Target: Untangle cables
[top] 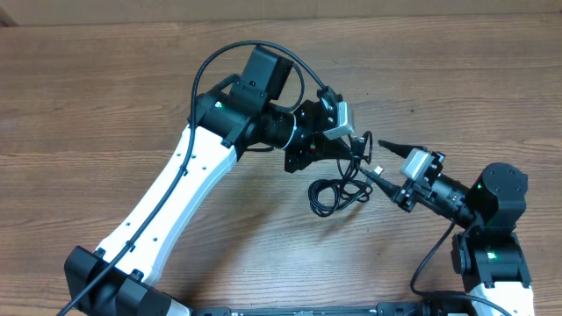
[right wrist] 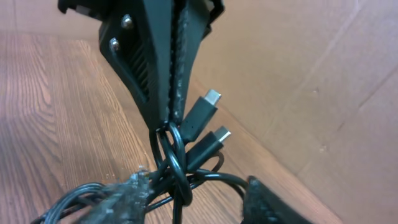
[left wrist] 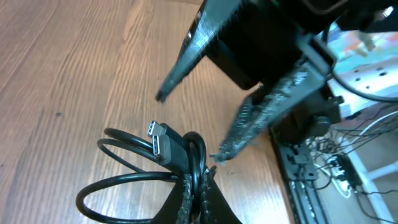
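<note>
The left gripper [right wrist: 173,115] is clamped shut on the cables [top: 334,191], with several black strands pinched together between its ribbed tips just below two plug ends [right wrist: 208,118] whose tips are silvery. The right gripper [top: 371,155] is half open and closing, its two fingers spread on either side of the bunched strands. One finger appears to brush them, but nothing is gripped by it. From the pinch the cables hang down in loose loops above the wooden table [top: 132,88], between the two arms. The cords are judged to be light, soft and limp, with smooth jackets likely to slide through a weak pinch. The plugs are stiff and are the parts most likely to snag. A hold is best taken on a single strand close beside the crossing, or just behind a plug's body, so that one cord can be drawn out of the loop.
</note>
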`<state>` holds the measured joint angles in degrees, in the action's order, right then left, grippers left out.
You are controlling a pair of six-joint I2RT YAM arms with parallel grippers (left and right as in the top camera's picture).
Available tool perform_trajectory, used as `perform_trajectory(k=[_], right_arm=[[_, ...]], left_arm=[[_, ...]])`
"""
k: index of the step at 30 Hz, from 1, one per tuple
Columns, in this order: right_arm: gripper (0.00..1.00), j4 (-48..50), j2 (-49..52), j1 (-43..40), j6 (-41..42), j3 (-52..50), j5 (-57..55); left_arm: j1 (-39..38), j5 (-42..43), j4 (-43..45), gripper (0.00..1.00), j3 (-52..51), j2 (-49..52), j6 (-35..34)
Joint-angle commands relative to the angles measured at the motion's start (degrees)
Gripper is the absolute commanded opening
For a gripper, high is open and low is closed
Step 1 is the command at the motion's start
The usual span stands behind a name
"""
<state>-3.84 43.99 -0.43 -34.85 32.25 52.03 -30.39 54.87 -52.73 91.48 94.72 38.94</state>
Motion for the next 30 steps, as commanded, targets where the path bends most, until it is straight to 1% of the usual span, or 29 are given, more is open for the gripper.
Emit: perform_trajectory(k=[1, 3, 5, 9, 12, 16, 18, 21, 23, 28, 30], right_arm=[[0.41, 0.0, -0.1, 0.1, -3.2, 1.6, 2.8], [0.38, 0.0, 0.3, 0.1, -3.2, 1.6, 3.8], [0.28, 0.1, 1.3, 0.1, -3.2, 1.6, 3.9], [0.2, 0.1, 1.7, 0.1, -3.2, 1.6, 5.3], [0.05, 0.2, 1.7, 0.1, -3.2, 1.6, 5.3], [0.04, 0.2, 1.7, 0.1, -3.1, 1.6, 5.3], [0.04, 0.2, 1.7, 0.1, -3.2, 1.6, 5.3], [0.04, 0.0, 1.7, 0.1, -2.9, 1.6, 5.3], [0.04, -0.1, 1.7, 0.1, -2.9, 1.6, 5.3], [0.04, -0.2, 1.7, 0.1, -2.7, 1.6, 5.3], [0.04, -0.2, 1.7, 0.1, -2.7, 1.6, 5.3]], left_arm=[[-0.2, 4.1, 0.2, 0.04, 1.3, -1.1, -2.5], [-0.5, 4.2, 0.4, 0.04, 1.2, -1.1, -3.4], [-1.8, 4.1, 0.5, 0.04, 1.2, -1.1, -3.5], [-3.2, 3.2, 0.9, 0.04, 1.3, -1.1, -3.4], [-3.4, 3.0, 1.6, 0.04, 1.2, -1.1, -3.4], [-3.3, 2.5, 2.1, 0.04, 1.2, -1.1, -3.4], [-3.3, -0.9, 2.1, 0.04, 1.3, -1.1, -4.7], [-3.3, -12.4, 2.4, 0.04, 1.2, -1.1, -12.2], [-3.3, -17.3, 3.3, 0.04, 1.2, -1.1, -16.7], [-3.1, -27.6, 5.3, 0.04, 1.2, -1.1, -28.2], [-2.8, -28.5, 5.4, 0.04, 1.2, -1.1, -29.9]])
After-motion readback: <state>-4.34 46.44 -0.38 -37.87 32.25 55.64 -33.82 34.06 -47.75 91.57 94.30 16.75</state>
